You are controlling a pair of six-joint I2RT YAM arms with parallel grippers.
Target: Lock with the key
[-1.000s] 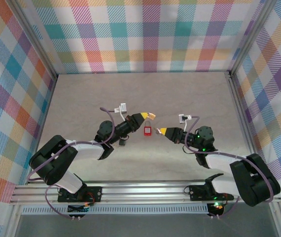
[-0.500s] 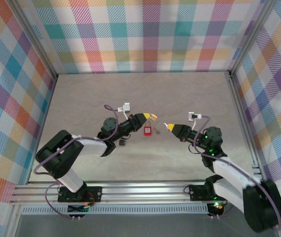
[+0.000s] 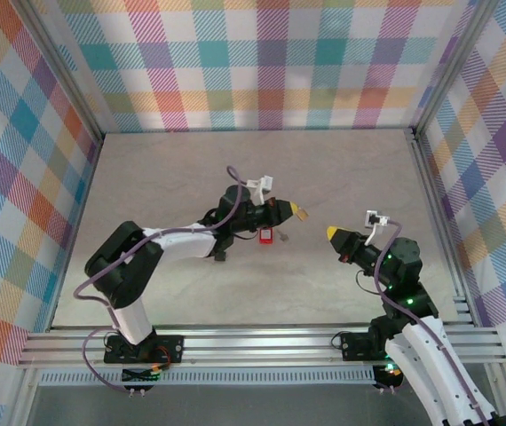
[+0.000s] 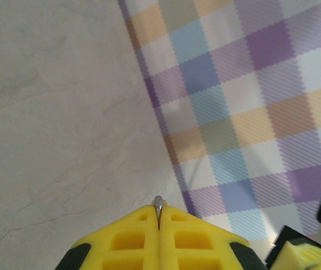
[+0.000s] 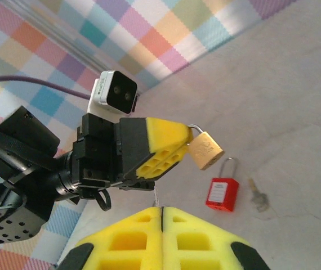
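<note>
Padlock (image 5: pixel 204 152) in left fingers (image 5: pixel 159 145) (pinched)

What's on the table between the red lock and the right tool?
A little key, lying right beside the red lock. The rest of the table up to the right tool is bare, seen in the top view.

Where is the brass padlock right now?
In the right wrist view the brass padlock hangs by its shackle from the tip of the left claw; the red padlock and a key lie on the table just lower right of it.
</note>
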